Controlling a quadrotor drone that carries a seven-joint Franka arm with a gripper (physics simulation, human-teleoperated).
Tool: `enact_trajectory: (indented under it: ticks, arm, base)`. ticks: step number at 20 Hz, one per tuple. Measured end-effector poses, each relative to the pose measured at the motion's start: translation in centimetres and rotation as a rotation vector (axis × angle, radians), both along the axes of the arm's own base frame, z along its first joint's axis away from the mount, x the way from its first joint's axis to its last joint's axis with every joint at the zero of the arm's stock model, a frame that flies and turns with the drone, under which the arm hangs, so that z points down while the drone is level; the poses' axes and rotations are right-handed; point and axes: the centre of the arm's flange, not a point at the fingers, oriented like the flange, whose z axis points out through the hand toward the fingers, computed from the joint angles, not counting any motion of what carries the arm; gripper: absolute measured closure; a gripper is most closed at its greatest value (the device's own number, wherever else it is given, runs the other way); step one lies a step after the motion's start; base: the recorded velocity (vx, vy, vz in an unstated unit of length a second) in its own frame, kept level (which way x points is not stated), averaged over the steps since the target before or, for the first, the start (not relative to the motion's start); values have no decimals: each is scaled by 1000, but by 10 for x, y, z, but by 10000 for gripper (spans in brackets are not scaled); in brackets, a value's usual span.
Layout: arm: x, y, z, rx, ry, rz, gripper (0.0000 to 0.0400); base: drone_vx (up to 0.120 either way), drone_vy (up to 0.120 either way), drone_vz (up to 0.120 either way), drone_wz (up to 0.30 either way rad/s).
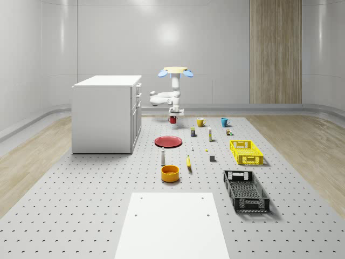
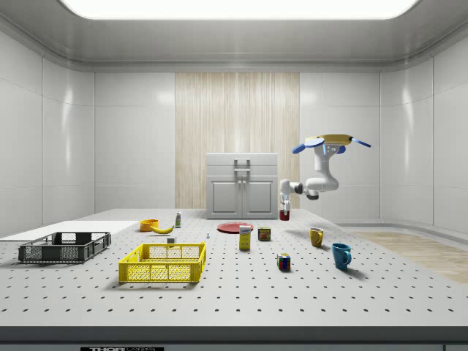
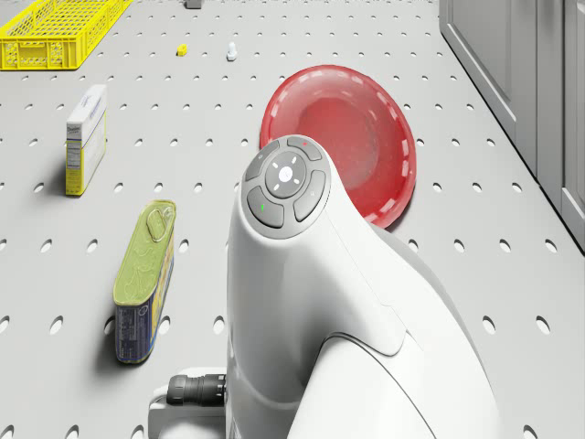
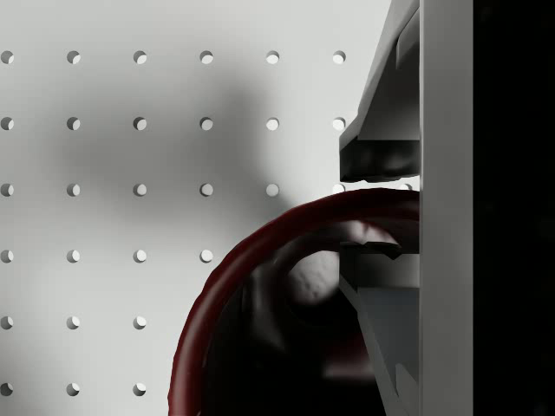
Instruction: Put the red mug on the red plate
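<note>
Red and glossy, the mug [image 1: 173, 120] looks like glazed ceramic: stiff, smooth, probably slick, and likely to chip if it came down hard. I'd judge it light enough for one gripper. The rim wall is the sensible place to hold it, one finger inside and one outside, and that is how it looks in the wrist view, where the dark red rim [image 4: 260, 251] curves between the finger pieces. The mug is small, round and open-topped, deep red outside and shadowed within; I can't make out a handle from here.

The gripper [image 1: 173, 115] is closed on the mug's rim and has it lifted clear of the surface [image 1: 108, 194]; in the side view the mug [image 2: 284, 214] hangs beneath the gripper [image 2: 284, 208] with air under it.

The plate [image 1: 168, 141] is the landmark. It lies flat on the surface, and the mug hangs beyond it, towards the back wall and not yet over it. In the drone view the plate [image 3: 343, 137] sits past the arm's wrist [image 3: 288, 183], with nothing on it.

The drone [image 1: 175, 72] hovers behind the plate, above the mug, beside the white cabinet [image 1: 105, 113]. A yellow mug [image 1: 200, 122] and a blue mug [image 1: 225, 122] stand to the plate's far right in the whole-scene view. Nearer the plate lie a tin [image 3: 144, 279] and a small box [image 3: 85, 137].
</note>
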Motion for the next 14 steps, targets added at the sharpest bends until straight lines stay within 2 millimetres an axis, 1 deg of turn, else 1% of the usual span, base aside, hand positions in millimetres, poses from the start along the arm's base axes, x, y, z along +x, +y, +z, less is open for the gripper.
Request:
enact_trajectory:
  ticks: [1,8,11,12,14]
  arm:
    - [0,0,0,0,0,0,300]
    - [0,0,0,0,0,0,300]
    - [0,0,0,0,0,0,300]
    - [0,0,0,0,0,0,300]
    - [0,0,0,0,0,0,300]
  base:
    - [120,-80,0,0]
    - [120,-120,0,0]
    - [120,-27,0,0]
    - [120,-80,0,0]
    - [120,0,0,0]
